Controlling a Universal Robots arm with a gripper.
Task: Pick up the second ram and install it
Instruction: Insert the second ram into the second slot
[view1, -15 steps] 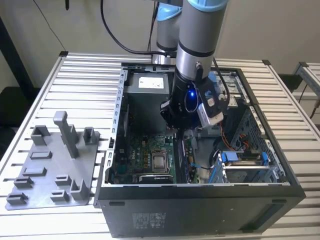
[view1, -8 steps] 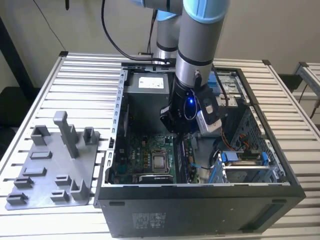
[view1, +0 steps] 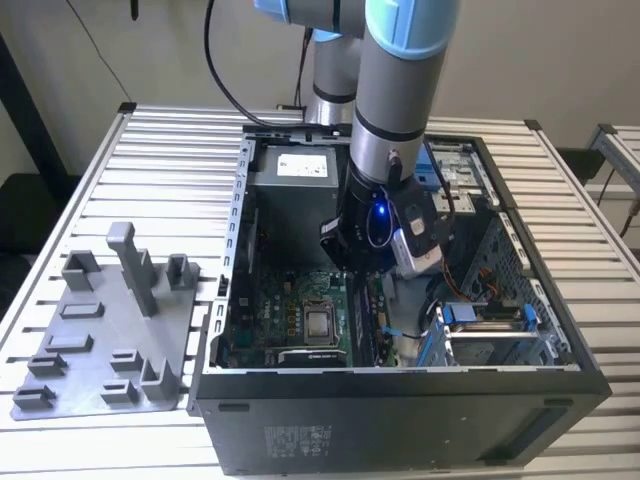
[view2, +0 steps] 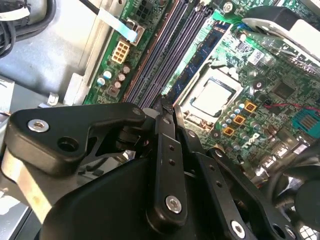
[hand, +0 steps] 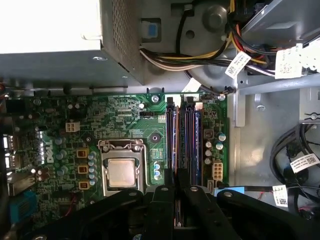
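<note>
The second ram (view2: 199, 56) is a narrow blue-green board with black chips, standing on edge along the memory slot nearest the processor socket (view2: 212, 95). In the first wrist view the ram (hand: 176, 150) shows as a thin edge running between the black fingers. My gripper (view2: 165, 107) (hand: 176, 187) is shut on its near end. In the exterior view the gripper (view1: 355, 268) reaches down inside the open computer case, over the motherboard (view1: 285, 310). I cannot tell whether the ram is pressed fully into the slot. The other long slots (hand: 192, 145) lie alongside it.
A grey plastic tray (view1: 100, 330) with upright blocks lies at the exterior view's left of the case. Inside the case are the power supply (view1: 300, 165), a bundle of cables (hand: 210, 55) and a drive cage (view1: 490, 330). The case walls (view1: 235, 230) close in around the arm.
</note>
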